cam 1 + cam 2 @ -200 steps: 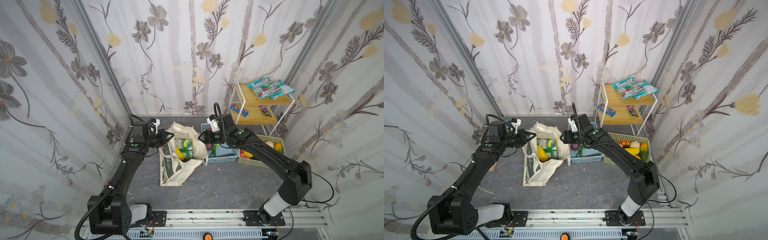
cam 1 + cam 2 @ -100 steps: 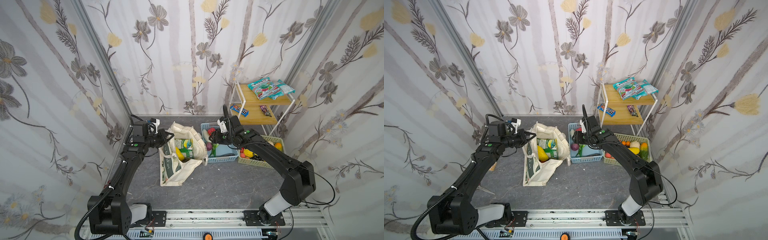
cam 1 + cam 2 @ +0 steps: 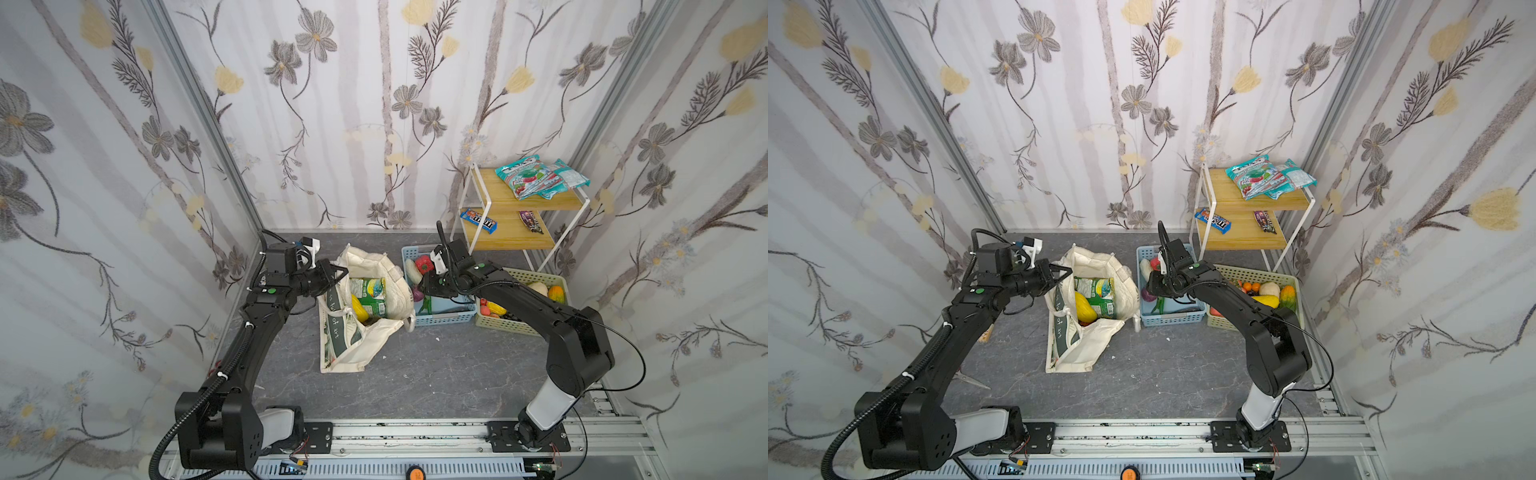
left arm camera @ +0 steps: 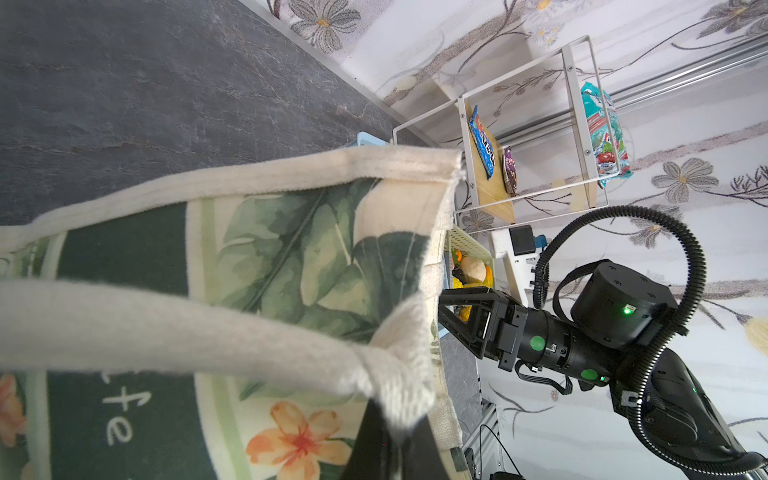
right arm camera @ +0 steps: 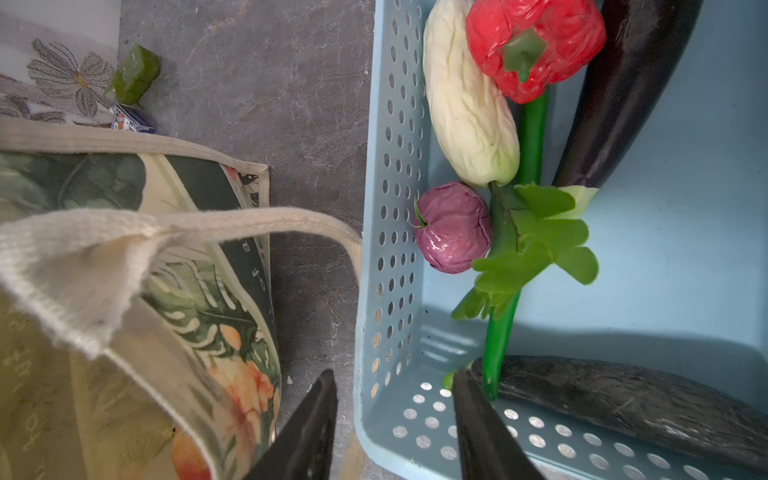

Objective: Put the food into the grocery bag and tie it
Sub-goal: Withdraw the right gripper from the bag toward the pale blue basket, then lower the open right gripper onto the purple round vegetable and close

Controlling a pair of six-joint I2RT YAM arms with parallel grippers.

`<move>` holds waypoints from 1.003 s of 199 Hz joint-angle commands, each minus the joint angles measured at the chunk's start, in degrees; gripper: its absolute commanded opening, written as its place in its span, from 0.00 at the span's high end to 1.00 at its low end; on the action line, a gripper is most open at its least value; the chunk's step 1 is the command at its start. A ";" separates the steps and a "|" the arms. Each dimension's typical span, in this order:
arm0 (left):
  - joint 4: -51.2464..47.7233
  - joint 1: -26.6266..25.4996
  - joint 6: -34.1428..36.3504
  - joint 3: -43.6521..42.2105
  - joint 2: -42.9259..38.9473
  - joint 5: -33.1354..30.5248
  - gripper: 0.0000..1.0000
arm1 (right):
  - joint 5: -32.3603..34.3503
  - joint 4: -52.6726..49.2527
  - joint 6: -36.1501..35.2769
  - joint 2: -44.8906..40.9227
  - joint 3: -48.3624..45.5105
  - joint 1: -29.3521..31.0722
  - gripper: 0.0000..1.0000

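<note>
- Since a second ago, the right gripper [image 3: 423, 286] has swung right, off the bag's mouth, to the left end of the light blue basket [image 3: 449, 320]. The left arm has not shifted.
- The right gripper's black fingers stand apart and hold nothing. In the right wrist view they straddle the basket's perforated wall [image 5: 390, 208], one finger outside and one inside.
- The left gripper [image 3: 337, 272] is clamped tight on the left handle of the grocery bag [image 3: 357, 345] and lifts it so the mouth gapes.
- The bag is soft cream canvas with a leaf-and-flower print and a dark green lettered band. It slumps on the grey, stone-patterned floor [image 3: 436, 374], just left of the blue basket.
- Inside it lie a crinkly green snack packet [image 3: 368, 295] and a smooth yellow toy fruit [image 3: 359, 309].
- The blue basket is hard plastic punched with round holes. It holds:
  - a glossy red pepper [image 5: 536, 45]
  - a wrinkled white gourd [image 5: 469, 112]
  - a creased purple bulb [image 5: 453, 228]
  - a leafy green stalk [image 5: 536, 237]
  - a smooth dark aubergine [image 5: 623, 91]
- A pale yellow basket [image 3: 505, 326] of orange and yellow toys sits to the right of the blue one, and the right forearm crosses over it.
- At the far right stands a white wire shelf [image 3: 519, 203] with wooden boards and shiny packets.
</note>
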 commanded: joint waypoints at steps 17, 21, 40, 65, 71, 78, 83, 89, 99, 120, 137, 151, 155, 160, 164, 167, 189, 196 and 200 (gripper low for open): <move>1.45 0.30 0.42 -0.08 -0.52 0.46 1.00 | -2.59 6.02 3.47 1.93 -1.32 0.15 0.57; 1.46 0.32 0.48 -0.08 -0.48 0.53 1.00 | -2.66 6.45 3.78 2.17 -1.46 0.15 0.58; 1.52 0.48 0.49 -0.24 -0.45 0.71 1.00 | -3.30 8.00 5.14 3.33 -1.76 0.11 0.59; 1.49 0.69 0.49 -0.25 -0.36 0.96 1.00 | -3.50 9.09 6.42 5.26 -1.18 0.15 0.59; 1.55 0.70 0.49 -0.21 -0.39 1.05 1.00 | -3.38 9.17 6.56 5.73 -0.86 0.11 0.59; 1.37 0.75 0.57 -0.08 -0.27 1.09 1.00 | -3.20 9.25 6.81 6.28 -0.54 0.06 0.59; 1.30 0.85 0.53 0.00 -0.19 1.13 1.00 | -3.00 9.26 6.98 6.59 -0.30 0.03 0.59; 1.25 0.91 0.61 0.07 -0.18 1.15 1.00 | -2.88 9.27 7.26 7.03 0.01 -0.07 0.58; 1.18 0.98 0.66 0.31 -0.05 1.27 1.00 | -2.64 9.25 7.60 7.89 0.50 -0.26 0.57; 0.94 1.21 0.81 0.86 0.08 1.47 1.00 | -2.55 9.18 7.92 9.51 1.51 -0.49 0.55; 0.52 1.31 1.03 1.31 0.08 1.52 1.00 | -1.95 8.70 7.89 10.57 2.31 -0.69 0.54; 0.51 1.48 1.18 1.41 0.01 1.59 1.00 | -1.46 8.30 7.89 11.18 2.60 -0.90 0.54; 0.52 1.55 1.19 1.42 0.01 1.52 1.00 | -1.27 8.26 7.87 11.26 2.50 -1.03 0.54; 0.33 1.57 1.17 1.37 0.08 1.58 1.00 | -1.23 8.22 7.81 11.31 2.48 -1.15 0.53; 0.50 1.57 1.18 1.39 0.08 1.65 1.00 | -1.22 8.19 7.80 11.51 2.52 -1.34 0.53; 0.46 1.62 1.18 1.42 0.06 1.62 1.00 | -1.21 8.21 7.80 11.58 2.50 -1.34 0.53; 0.46 1.76 1.18 1.55 0.08 1.74 1.00 | -0.96 8.00 7.39 12.39 2.82 -1.86 0.51; 0.53 1.84 1.06 1.63 0.08 1.72 1.00 | -0.96 7.93 7.29 12.69 3.02 -2.02 0.51; 0.53 1.84 1.08 1.68 0.06 1.76 1.00 | -0.88 7.82 7.21 12.97 3.20 -2.13 0.51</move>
